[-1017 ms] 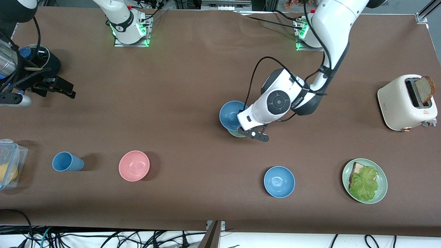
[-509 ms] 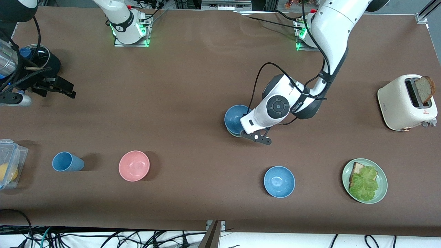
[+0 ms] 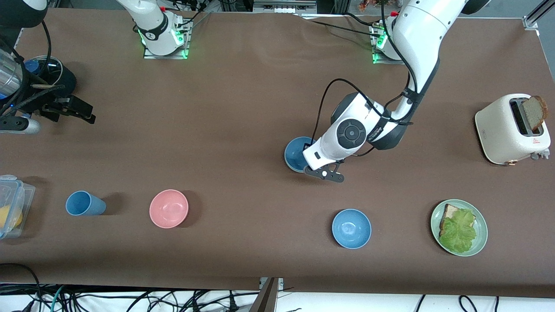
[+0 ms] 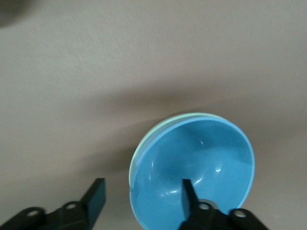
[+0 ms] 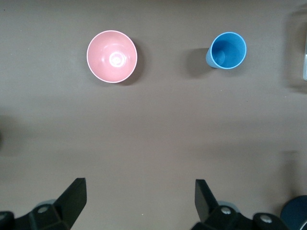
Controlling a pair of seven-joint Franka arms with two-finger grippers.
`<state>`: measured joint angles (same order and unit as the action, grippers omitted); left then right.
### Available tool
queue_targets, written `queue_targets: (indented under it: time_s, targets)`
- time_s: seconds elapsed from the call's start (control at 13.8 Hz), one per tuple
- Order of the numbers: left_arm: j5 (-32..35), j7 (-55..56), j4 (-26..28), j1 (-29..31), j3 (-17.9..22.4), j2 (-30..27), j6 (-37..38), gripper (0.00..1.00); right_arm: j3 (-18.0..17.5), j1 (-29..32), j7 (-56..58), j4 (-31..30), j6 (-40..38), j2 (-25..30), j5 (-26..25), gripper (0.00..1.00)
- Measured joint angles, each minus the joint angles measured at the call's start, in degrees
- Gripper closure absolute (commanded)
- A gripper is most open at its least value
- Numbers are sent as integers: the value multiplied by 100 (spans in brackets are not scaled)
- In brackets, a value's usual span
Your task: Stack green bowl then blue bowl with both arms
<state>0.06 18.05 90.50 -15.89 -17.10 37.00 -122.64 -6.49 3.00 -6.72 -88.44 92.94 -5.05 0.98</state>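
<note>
The blue bowl (image 4: 201,167) sits nested inside the green bowl (image 4: 138,149), of which only a thin pale rim shows around one side. In the front view this stack (image 3: 296,152) stands mid-table, partly covered by the left arm's white hand. My left gripper (image 4: 142,199) is open and straddles the stack's rim, with one finger (image 4: 188,194) inside the blue bowl and the other finger (image 4: 96,196) outside it, touching nothing. My right gripper (image 5: 139,196) is open and empty; it waits above bare table at the right arm's end.
A second blue bowl (image 3: 351,228) and a green plate (image 3: 480,242) with bread and lettuce lie nearer the front camera. A pink bowl (image 3: 168,208), a blue cup (image 3: 84,203) and a clear container (image 3: 11,208) stand toward the right arm's end. A toaster (image 3: 511,129) stands at the left arm's end.
The left gripper lowered the blue bowl onto the green bowl and then opened, letting it go. The green bowl is now almost fully covered. The right arm has not moved.
</note>
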Motion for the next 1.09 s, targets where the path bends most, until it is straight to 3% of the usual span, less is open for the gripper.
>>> queue_targets:
  time_s: [0.22,0.44,0.8,1.09]
  targets:
    - [46,1,-146,250,34,-416,584,0,0,0,0,1,0,0,0,0]
    - [497,1,-329,481,59,-1044,1620,0,-1,0,0,4,0,1,0,0]
    - [608,18,-855,1068,77,-2096,3201,0,-14,-2,0,9,0,2,0,0]
    - [508,-344,-1124,1547,327,-2652,3741,0,-21,-4,0,10,0,4,0,0]
